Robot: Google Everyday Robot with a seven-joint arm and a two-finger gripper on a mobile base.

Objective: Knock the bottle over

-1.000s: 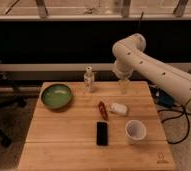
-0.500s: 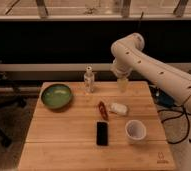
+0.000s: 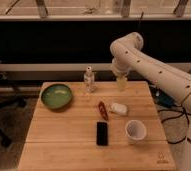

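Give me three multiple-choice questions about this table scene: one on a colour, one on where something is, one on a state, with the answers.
1. What colour is the bowl?
A. green
B. red
C. blue

2. Where is the gripper?
A. over the bowl
B. near the back edge of the table, right of the bottle
C. left of the bowl

3. How is the bottle?
A. lying on its side
B. inside the bowl
C. standing upright

Answers: 1 A, its inside is plainly green; 2 B, it hangs right of the bottle, apart from it; 3 C, its cap points up.
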